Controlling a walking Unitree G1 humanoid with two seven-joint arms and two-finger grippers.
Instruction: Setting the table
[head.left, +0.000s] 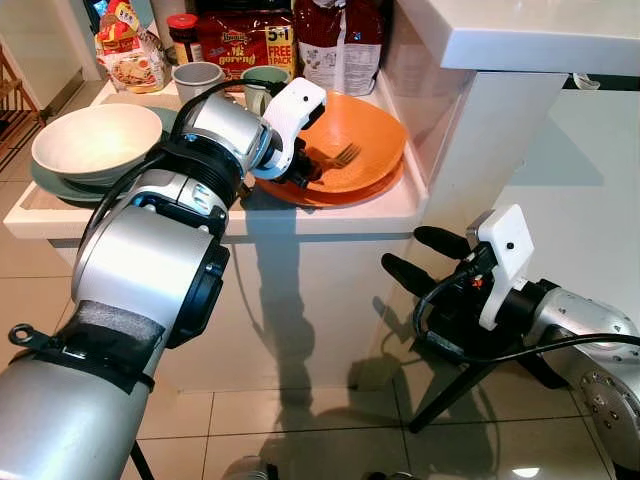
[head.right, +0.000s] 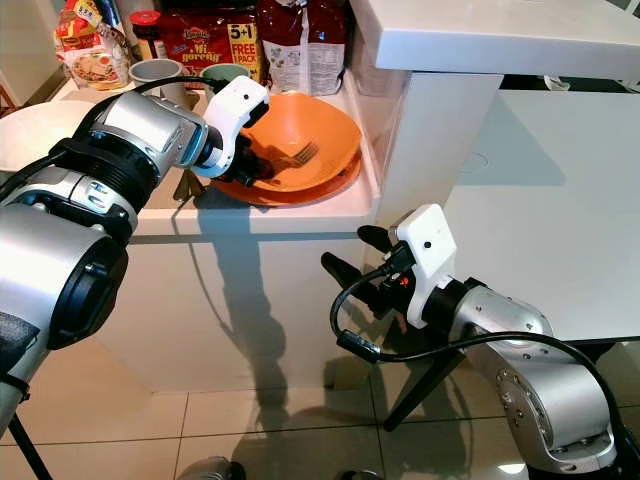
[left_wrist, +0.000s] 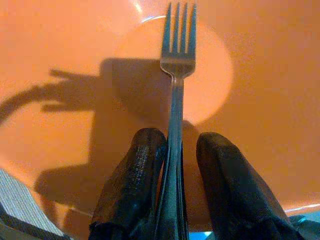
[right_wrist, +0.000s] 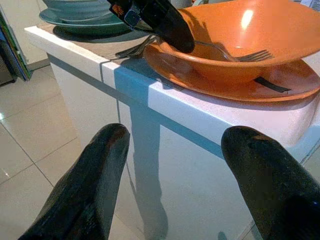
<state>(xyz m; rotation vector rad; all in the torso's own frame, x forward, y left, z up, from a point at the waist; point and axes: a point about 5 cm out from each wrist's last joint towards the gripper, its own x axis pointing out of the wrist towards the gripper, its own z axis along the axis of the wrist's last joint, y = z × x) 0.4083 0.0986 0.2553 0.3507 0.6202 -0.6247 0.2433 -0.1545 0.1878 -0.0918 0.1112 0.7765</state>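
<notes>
Fork (left_wrist: 176, 90) sits between the left gripper's (head.left: 312, 170) fingers, tines over the middle of the orange bowl (head.left: 375, 130), which rests on an orange plate (right_wrist: 295, 80) near the counter's (head.left: 330, 215) front edge. The right gripper (head.left: 425, 258) hangs below the counter beside its white side, fingers spread, tiled floor (head.left: 280, 430) open beneath.

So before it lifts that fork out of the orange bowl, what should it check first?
1. Left pincer closed on the fork: not yet, handle sits between both fingers.
2. Fork tines free: ok, they lie inside the orange bowl, nothing on them.
3. Bowl steady: ok, it rests on an orange plate on the counter.
4. Path upward: cannot tell.
5. Right pincer out of the way: ok, open, low beside the counter.
</notes>
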